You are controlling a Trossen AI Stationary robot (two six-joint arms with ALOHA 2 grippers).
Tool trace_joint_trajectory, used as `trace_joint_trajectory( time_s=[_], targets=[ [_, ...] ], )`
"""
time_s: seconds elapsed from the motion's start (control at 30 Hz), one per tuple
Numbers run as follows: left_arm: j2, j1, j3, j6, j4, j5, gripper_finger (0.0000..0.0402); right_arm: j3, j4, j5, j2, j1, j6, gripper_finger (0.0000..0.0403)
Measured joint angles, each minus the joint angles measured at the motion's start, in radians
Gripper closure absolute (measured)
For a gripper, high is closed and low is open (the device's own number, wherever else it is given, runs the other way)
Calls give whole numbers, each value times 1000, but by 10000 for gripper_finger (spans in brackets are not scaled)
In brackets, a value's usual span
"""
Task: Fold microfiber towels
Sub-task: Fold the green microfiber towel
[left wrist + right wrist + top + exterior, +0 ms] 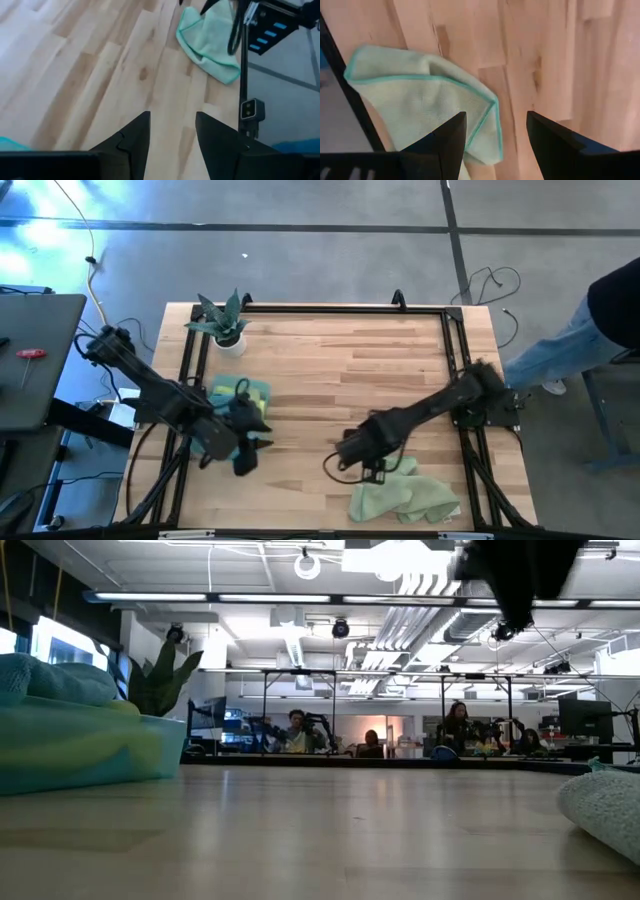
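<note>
A pale green microfiber towel (405,495) lies crumpled on the table near its front edge, toward the right. It shows again in the right wrist view (420,100) and in the left wrist view (210,40). A teal bin of towels (245,393) in yellow, teal and green stands on the table's left side, also seen in the low view (80,735). My right gripper (495,117) hangs open above the edge of the pale green towel, pointing down. My left gripper (172,117) is open and slants down over the table, in front of the bin.
A small potted plant (225,320) stands at the far left corner. A black frame (455,350) runs along the table's edges. A person's leg (560,355) shows beyond the right edge. Bare wood (340,370) fills the middle.
</note>
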Motion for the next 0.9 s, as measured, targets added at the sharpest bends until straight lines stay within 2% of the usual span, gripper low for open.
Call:
trace_joint_trajectory(
  time_s=[0.17,0.3,0.4,0.63,0.77,0.9],
  targets=[
    [65,-1,-1,-39,101,2,254,-430,340,-89,-221,22,97,203],
    [100,1,-2,-50,177,1,254,-650,513,-129,-332,20,128,203],
    [126,6,3,-55,258,-5,254,-776,631,-128,-381,19,62,203],
    [155,9,-2,-65,302,-1,255,-974,955,-122,-405,25,-177,203],
    [158,27,-1,-73,276,-10,255,-1012,1028,-79,-405,19,-183,203],
    [156,66,0,-37,282,-14,255,-1023,1101,-81,-405,20,-151,203]
  ],
)
